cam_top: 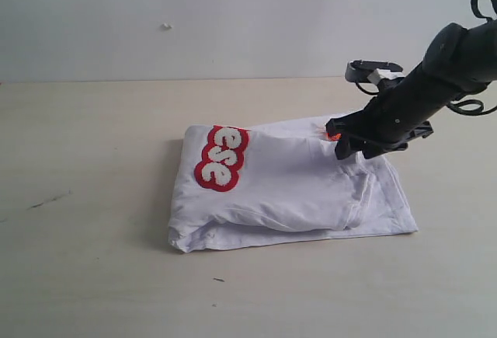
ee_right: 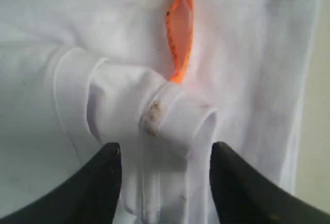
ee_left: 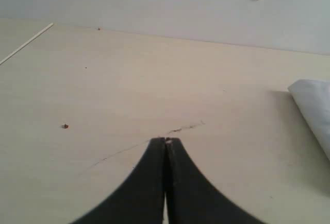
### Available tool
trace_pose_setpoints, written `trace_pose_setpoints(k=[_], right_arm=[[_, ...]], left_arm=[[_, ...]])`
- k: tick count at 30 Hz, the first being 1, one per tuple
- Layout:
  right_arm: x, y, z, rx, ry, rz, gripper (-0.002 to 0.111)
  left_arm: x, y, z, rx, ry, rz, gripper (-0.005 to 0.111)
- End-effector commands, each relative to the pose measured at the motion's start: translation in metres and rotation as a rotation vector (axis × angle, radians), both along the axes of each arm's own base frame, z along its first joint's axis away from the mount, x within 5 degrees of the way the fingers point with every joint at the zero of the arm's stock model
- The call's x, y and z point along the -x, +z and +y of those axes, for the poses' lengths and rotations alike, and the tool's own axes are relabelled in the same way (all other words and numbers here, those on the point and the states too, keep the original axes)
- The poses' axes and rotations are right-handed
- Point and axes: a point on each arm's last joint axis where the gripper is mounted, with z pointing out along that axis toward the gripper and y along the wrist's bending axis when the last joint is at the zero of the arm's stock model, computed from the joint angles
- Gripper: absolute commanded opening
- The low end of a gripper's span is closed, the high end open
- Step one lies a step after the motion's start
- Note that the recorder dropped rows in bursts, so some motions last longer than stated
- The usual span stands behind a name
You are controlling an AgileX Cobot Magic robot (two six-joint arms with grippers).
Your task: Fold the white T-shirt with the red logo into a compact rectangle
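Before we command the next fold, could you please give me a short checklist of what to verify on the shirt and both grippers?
1. Left gripper shut, over bare table, clear of the shirt: ok.
2. Right gripper at the collar end beside the orange neck tag, jaws apart around a bunched fold: ok.
3. That fold actually pinched: not yet.
4. White T-shirt a compact rectangle: not ok; the bottom layer sticks out past the upper one.
5. Red logo on top: ok, though only "ese" shows.
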Motion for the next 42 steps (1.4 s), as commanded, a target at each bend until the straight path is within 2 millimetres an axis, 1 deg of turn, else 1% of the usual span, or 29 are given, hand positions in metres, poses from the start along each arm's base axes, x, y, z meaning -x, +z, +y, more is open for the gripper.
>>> trace_pose_setpoints(k=[1,4,11,14,19,22,23,24,25,26,27,28,30,32,33,34,35,36,37,39,40,41,42], right_arm=[[-0.002,0.004,-0.001,0.014,-0.018,0.007,0.051],[-0.002,-0.015,0.008,0.015,-0.001,0.046,0.051],[-0.005,-0.017,0.005,0.059,0.007,0.013,0.051],[-0.006,-0.020,0.004,0.063,0.002,0.008,0.051],[-0.007,-0.020,0.004,0.061,-0.007,-0.004,0.051],[-0.007,-0.020,0.005,0.055,-0.009,0.001,0.049],[-0.006,-0.020,0.005,0.053,-0.004,0.009,0.039],[-0.006,-0.020,0.005,0.053,0.000,0.011,0.031],[-0.004,-0.020,0.006,0.056,0.025,0.023,0.016],[-0.003,-0.021,0.006,0.057,0.040,0.029,0.010],[-0.002,-0.021,0.006,0.060,0.062,0.037,0.000],[-0.002,-0.020,0.006,0.058,0.064,0.036,0.000],[-0.003,-0.011,0.007,0.048,0.060,0.013,0.000],[-0.005,0.006,0.008,0.053,0.078,-0.029,0.000],[-0.007,0.026,0.008,0.061,0.100,-0.080,0.000],[-0.008,0.038,0.008,0.067,0.104,-0.112,0.000],[-0.010,0.063,0.006,0.092,0.115,-0.182,0.000],[-0.011,0.076,0.005,0.121,0.130,-0.221,0.000],[-0.012,0.100,0.001,0.183,0.137,-0.282,0.000],[-0.015,0.126,-0.009,0.300,0.121,-0.337,0.000],[-0.016,0.133,-0.013,0.348,0.114,-0.351,0.000],[-0.019,0.139,-0.020,0.438,0.105,-0.369,0.000],[-0.021,0.137,-0.024,0.500,0.116,-0.369,0.000]], left_arm=[[0.000,0.000,0.000,0.006,0.003,-0.009,0.000],[0.000,0.000,0.000,0.006,0.003,-0.009,0.000],[0.000,0.000,0.000,0.006,0.003,-0.009,0.000],[0.000,0.000,0.000,0.006,0.003,-0.009,0.000],[0.000,0.000,0.000,0.006,0.003,-0.009,0.000],[0.000,0.000,0.000,0.006,0.003,-0.009,0.000],[0.000,0.000,0.000,0.006,0.003,-0.009,0.000],[0.000,0.000,0.000,0.006,0.003,-0.009,0.000],[0.000,0.000,0.000,0.006,0.003,-0.009,0.000],[0.000,0.000,0.000,0.006,0.003,-0.009,0.000],[0.000,0.000,0.000,0.006,0.003,-0.009,0.000],[0.000,0.000,0.000,0.006,0.003,-0.009,0.000],[0.000,0.000,0.000,0.006,0.003,-0.009,0.000],[0.000,0.000,0.000,0.006,0.003,-0.009,0.000],[0.000,0.000,0.000,0.006,0.003,-0.009,0.000],[0.000,0.000,0.000,0.006,0.003,-0.009,0.000],[0.000,0.000,0.000,0.006,0.003,-0.009,0.000],[0.000,0.000,0.000,0.006,0.003,-0.009,0.000],[0.000,0.000,0.000,0.006,0.003,-0.009,0.000],[0.000,0.000,0.000,0.006,0.003,-0.009,0.000],[0.000,0.000,0.000,0.006,0.003,-0.009,0.000],[0.000,0.000,0.000,0.006,0.003,-0.009,0.000],[0.000,0.000,0.000,0.006,0.003,-0.009,0.000]])
